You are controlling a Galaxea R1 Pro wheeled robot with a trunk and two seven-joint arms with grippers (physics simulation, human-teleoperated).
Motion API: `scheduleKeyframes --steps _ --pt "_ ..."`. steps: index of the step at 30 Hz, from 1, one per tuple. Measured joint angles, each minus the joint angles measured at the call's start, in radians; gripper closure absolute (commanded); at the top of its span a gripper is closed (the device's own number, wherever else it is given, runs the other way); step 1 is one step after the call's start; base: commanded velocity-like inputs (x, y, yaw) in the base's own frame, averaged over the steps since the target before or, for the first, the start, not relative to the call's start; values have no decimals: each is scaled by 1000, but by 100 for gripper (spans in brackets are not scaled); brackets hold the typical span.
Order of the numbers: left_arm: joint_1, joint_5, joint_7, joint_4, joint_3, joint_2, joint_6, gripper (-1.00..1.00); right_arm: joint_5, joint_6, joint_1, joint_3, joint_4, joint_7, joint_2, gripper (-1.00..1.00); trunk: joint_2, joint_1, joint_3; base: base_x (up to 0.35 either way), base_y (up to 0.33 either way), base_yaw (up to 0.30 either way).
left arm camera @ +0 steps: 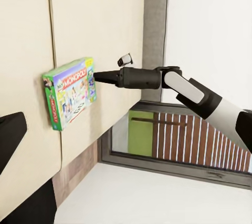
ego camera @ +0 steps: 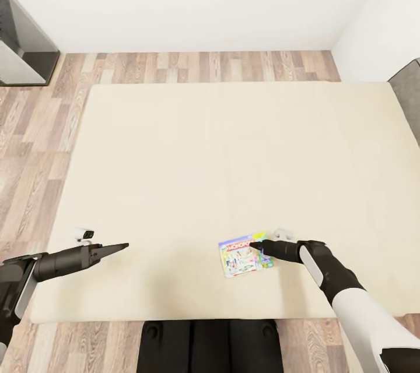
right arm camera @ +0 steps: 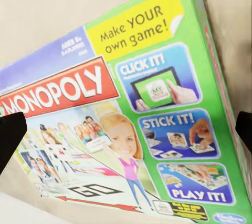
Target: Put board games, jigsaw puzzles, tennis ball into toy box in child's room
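Note:
One board game [ego camera: 239, 257], a green and blue Monopoly box, lies flat on the beige bed [ego camera: 204, 157] near its front edge. My right gripper [ego camera: 254, 246] reaches in from the right, its tips at the box's right edge. In the right wrist view the printed cover [right arm camera: 131, 124] spans the space between the two wide-apart fingertips [right arm camera: 10, 134], so this gripper is open. The left wrist view shows the box [left arm camera: 71, 95] with the right gripper [left arm camera: 97, 75] at its corner. My left gripper [ego camera: 123, 245] hovers over the mattress far to the left, open and holding nothing.
Wood-plank floor surrounds the bed, and a white wall runs along the back. A grey cabinet [ego camera: 23, 41] stands at the far left. The grey headboard [ego camera: 408, 99] is at the bed's right end. My base [ego camera: 210, 344] sits against the bed's front edge.

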Motion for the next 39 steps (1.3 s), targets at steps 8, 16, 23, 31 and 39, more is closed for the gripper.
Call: scheduleKeyframes --steps 8,16,23,31,39 --pt "0 0 0 0 0 0 0 -100 0 0 0 0 0 0 0 -100 0 0 0 0 180 0" --pt "0 0 0 0 -1 0 0 -100 0 0 0 0 0 0 0 -100 0 0 0 0 169 0" --pt "0 0 0 0 0 0 0 -100 -2 1 0 0 -2 1 0 -100 0 0 0 0 32 0" --pt "0 0 0 0 0 0 0 -100 -2 1 0 0 -3 0 0 -100 0 0 0 -45 30 0" --pt "0 0 0 1 0 0 0 -100 -2 1 0 0 -3 0 0 -100 0 0 0 -13 9 0"
